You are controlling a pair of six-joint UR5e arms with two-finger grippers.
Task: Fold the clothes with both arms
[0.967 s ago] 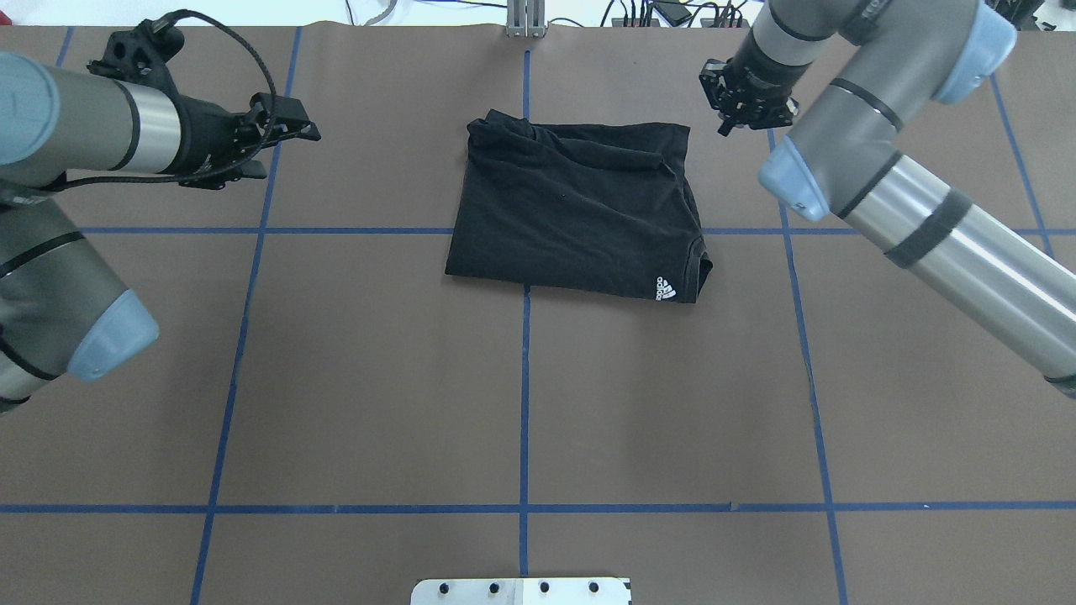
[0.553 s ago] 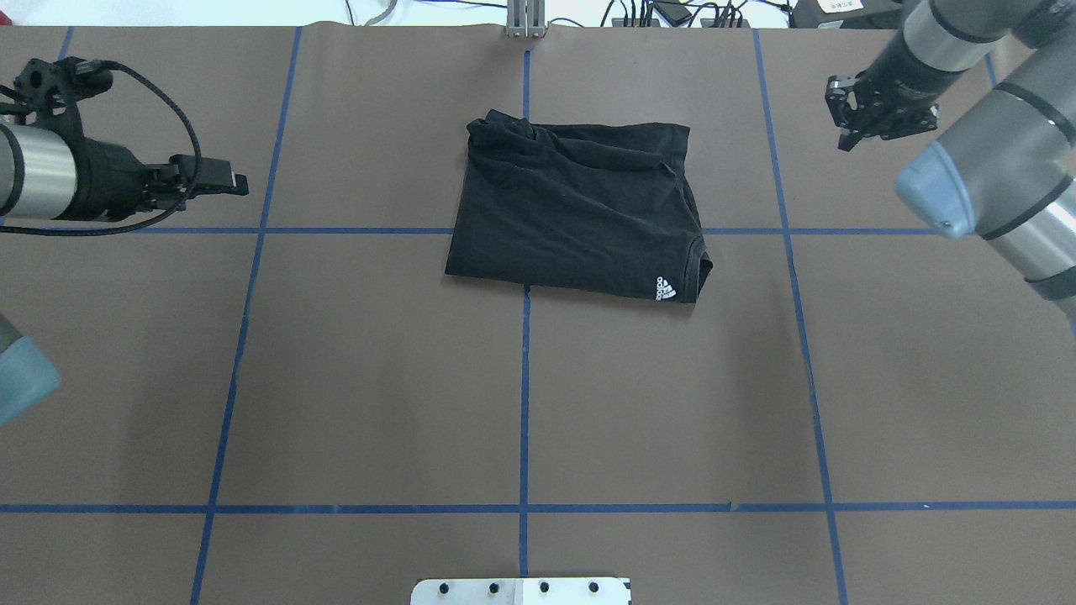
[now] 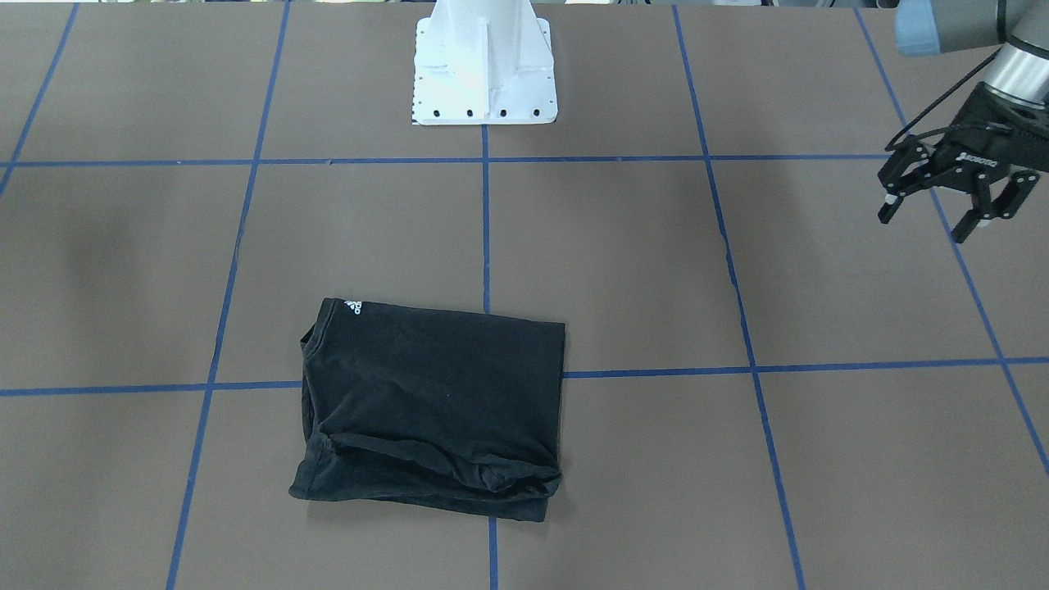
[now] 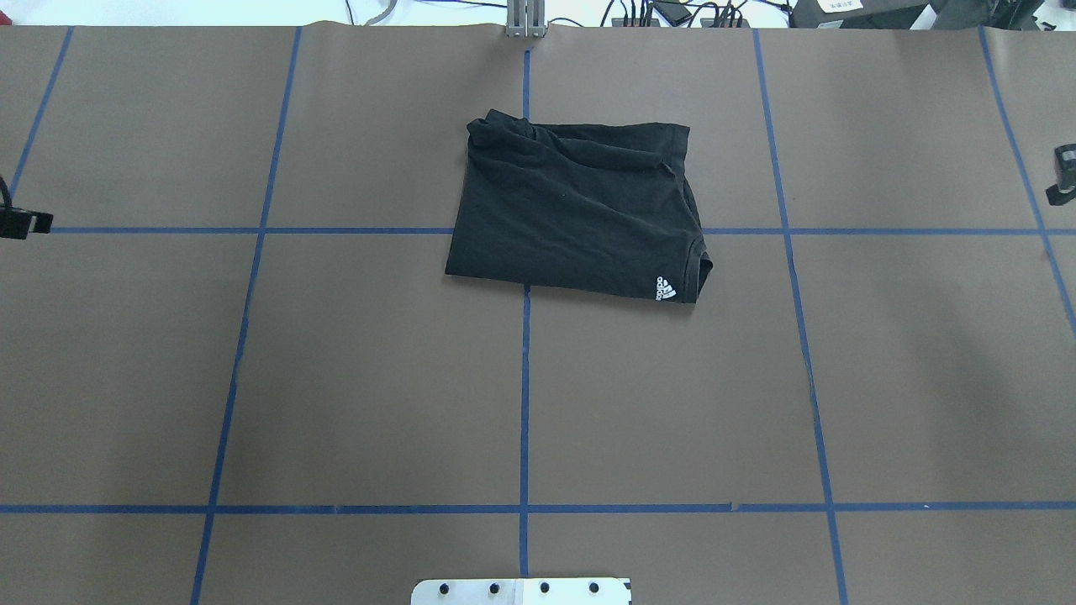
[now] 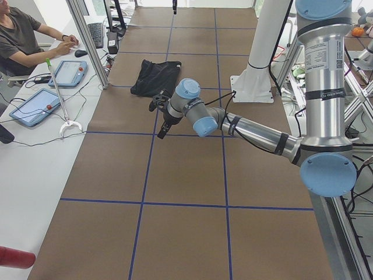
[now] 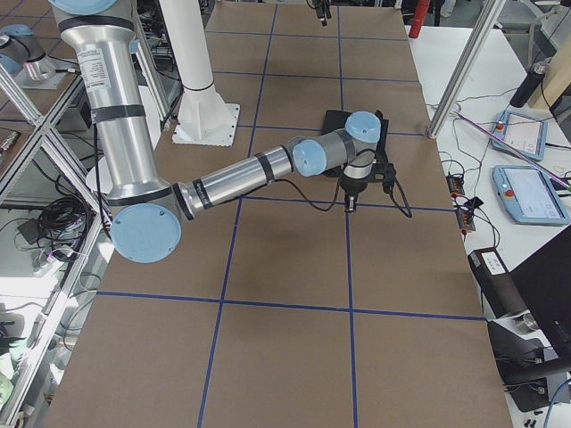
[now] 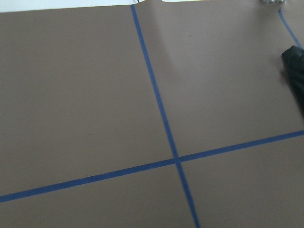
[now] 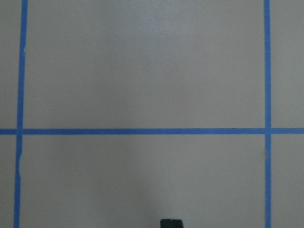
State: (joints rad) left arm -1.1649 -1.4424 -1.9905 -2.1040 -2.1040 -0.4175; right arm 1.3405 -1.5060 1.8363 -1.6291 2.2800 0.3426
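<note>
Black T-shirt, folded into a rectangle with its white adidas logo at one corner, lies on the brown, blue-taped surface, unmoved since a second ago. The left fingers, spread and empty, and the right fingers, closed, have withdrawn well apart from it toward opposite ends.

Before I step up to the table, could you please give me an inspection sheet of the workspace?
Surface: brown table, blue tape grid.
Job's things: black T-shirt folded on the table, nothing touching it.
Clutter: nothing seen.
Grippers: left gripper off to one side, jaws open, empty; right gripper off to the other side, jaws closed.
Cables: black cable at left wrist; wires beyond the far edge.
Surroundings: pedestal; seated person at side desk with tablets.
</note>
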